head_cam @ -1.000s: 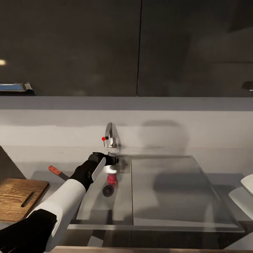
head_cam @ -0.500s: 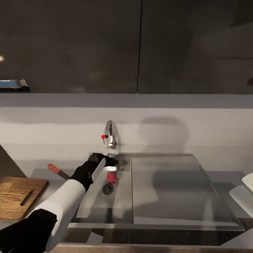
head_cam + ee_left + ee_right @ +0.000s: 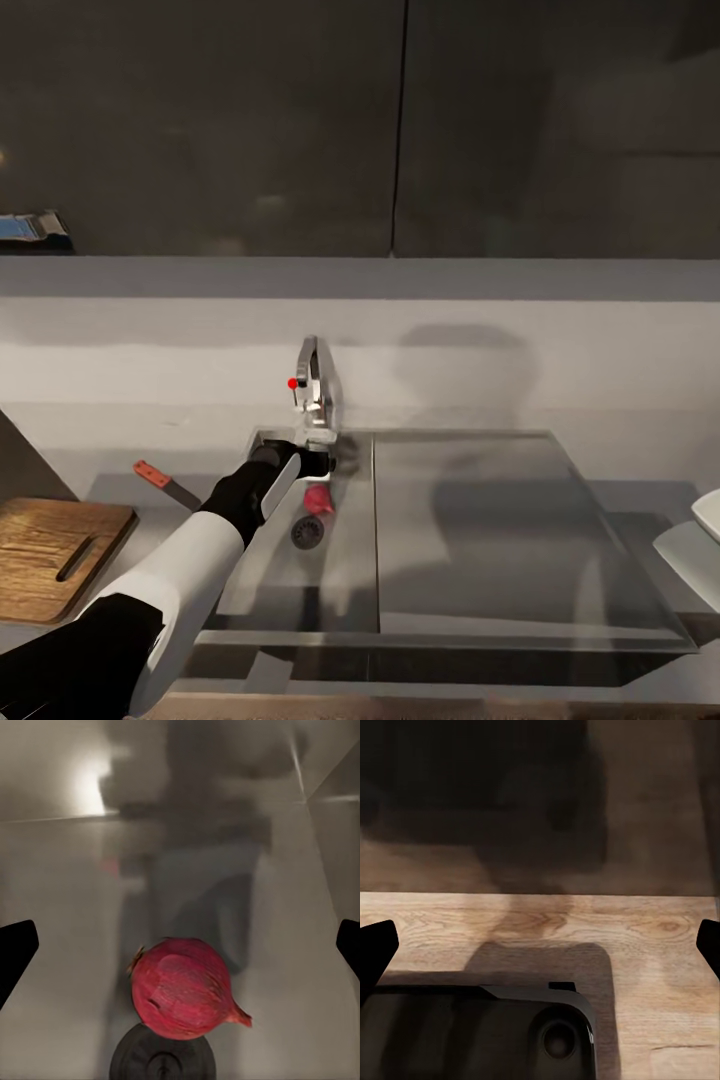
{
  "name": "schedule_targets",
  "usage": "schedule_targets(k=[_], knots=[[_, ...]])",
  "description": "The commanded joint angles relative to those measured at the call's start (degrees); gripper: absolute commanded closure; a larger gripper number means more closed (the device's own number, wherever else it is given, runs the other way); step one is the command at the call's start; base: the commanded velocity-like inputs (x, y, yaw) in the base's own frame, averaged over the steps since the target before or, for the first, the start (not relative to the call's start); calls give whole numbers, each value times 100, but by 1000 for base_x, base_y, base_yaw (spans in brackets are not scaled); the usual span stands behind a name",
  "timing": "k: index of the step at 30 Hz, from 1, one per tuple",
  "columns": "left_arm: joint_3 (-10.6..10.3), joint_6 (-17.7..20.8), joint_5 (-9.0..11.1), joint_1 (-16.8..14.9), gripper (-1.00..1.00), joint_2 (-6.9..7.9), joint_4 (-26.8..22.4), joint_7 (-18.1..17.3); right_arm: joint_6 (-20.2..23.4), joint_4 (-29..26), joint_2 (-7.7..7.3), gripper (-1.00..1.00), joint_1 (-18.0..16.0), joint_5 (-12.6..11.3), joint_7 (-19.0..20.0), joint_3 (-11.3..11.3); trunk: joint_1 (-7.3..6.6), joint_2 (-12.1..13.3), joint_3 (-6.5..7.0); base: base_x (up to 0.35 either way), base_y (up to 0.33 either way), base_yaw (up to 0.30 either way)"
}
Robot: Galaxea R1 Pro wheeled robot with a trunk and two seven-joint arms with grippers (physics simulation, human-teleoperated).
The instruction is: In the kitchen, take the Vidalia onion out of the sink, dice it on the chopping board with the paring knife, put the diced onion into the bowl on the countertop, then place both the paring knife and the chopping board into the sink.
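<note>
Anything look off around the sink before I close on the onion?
Nothing stands out. The onion lies whole in the sink beside the drain, below the open left gripper's fingertips. The paring knife and chopping board lie flat on the countertop.

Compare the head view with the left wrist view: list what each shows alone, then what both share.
Head view alone: the chopping board, the paring knife, the tap and the bowl at the right edge. Left wrist view alone: the left tool spread wide open, and the onion's papery skin. Shared: the red onion in the sink beside the black drain.
</note>
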Motion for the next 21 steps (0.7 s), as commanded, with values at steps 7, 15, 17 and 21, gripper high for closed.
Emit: schedule_targets(k=[7, 15, 17, 21], knots=[[-27, 18, 61, -4, -100, 3, 35, 52, -2, -16, -5, -100, 2, -19, -45, 49, 3, -12, -75, 0, 0, 0], [-33, 17, 61, -5, -100, 3, 83, 47, -3, -16, -4, -100, 2, -19, -47, 49, 3, -12, -148, 0, 0, 0], [-34, 17, 61, -5, -100, 3, 84, 46, -3, -16, -5, -100, 2, -19, -49, 49, 3, -12, -166, 0, 0, 0], [-34, 16, 61, -5, -100, 3, 92, 45, -3, -16, -3, -100, 2, -19, -50, 49, 3, -12, -203, 0, 0, 0]])
